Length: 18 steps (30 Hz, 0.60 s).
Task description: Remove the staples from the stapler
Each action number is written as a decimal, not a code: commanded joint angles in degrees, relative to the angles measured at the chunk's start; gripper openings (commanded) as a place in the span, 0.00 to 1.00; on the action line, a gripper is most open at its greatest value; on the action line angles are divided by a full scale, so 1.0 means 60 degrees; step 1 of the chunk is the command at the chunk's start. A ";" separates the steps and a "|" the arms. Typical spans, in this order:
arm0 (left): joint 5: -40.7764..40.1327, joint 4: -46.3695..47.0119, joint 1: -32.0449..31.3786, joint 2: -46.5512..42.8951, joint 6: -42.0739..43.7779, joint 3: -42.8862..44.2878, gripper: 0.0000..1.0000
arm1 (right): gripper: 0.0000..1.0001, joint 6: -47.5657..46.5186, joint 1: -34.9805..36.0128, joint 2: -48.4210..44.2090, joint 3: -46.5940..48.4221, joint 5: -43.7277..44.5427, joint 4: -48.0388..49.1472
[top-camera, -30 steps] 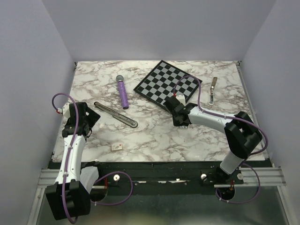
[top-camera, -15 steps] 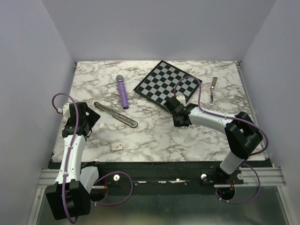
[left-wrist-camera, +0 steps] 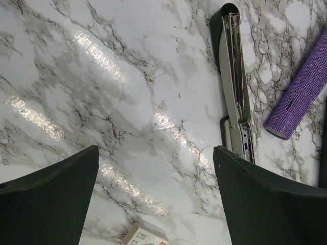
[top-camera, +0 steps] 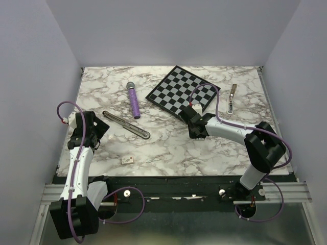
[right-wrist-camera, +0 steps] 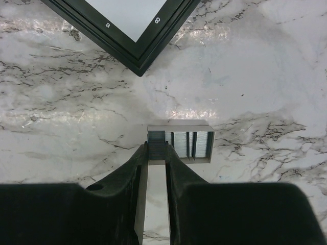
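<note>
Stapler (left-wrist-camera: 232,76) lies flat on the marble tabletop (top-camera: 168,148), folded open, long and slim. Left gripper (left-wrist-camera: 156,150): jaws wide, nothing between them. From these jaws the stapler sits just ahead and off to the right-finger side, near but not touching. Its long axis runs away from the jaws, roughly along the way they point, with the rounded end farthest off. Purple stick (left-wrist-camera: 301,92) is just beyond it, further right. Small box (left-wrist-camera: 145,237) is on the near side, below the gap.

Right gripper (right-wrist-camera: 156,153): jaws narrow, tips closed on the left end of 1 staple strip (right-wrist-camera: 186,144) that rests on the tabletop. Chessboard (right-wrist-camera: 138,56) corner is just ahead of these jaws. The stapler is well apart from them, out to their left.

Judgement: of the 2 arms the left is nearer the stapler. The staples look already out, so what remains is likely setting the strip down.
</note>
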 commanded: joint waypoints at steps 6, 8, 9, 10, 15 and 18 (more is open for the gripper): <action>-0.0072 0.0006 0.0046 0.0063 0.0127 0.0101 0.99 | 0.26 0.0103 -0.0034 0.0109 -0.0139 -0.0076 0.0106; -0.0102 -0.0023 0.0047 0.0048 0.0127 0.0101 0.99 | 0.26 0.0103 -0.0034 0.0124 -0.0125 -0.0047 0.0106; -0.0116 -0.0009 0.0046 0.0048 0.0141 0.0101 0.99 | 0.26 0.0089 -0.0034 0.0124 -0.0096 -0.0046 0.0106; -0.0102 -0.0023 0.0061 0.0048 0.0141 0.0101 0.99 | 0.26 0.0074 -0.0034 0.0153 -0.0095 -0.0046 0.0106; -0.0116 -0.0008 0.0046 0.0048 0.0141 0.0101 0.99 | 0.27 0.0089 -0.0049 0.0153 -0.0095 0.0012 0.0091; -0.0102 -0.0023 0.0061 0.0063 0.0141 0.0116 0.99 | 0.27 0.0089 -0.0034 0.0182 -0.0124 0.0041 0.0106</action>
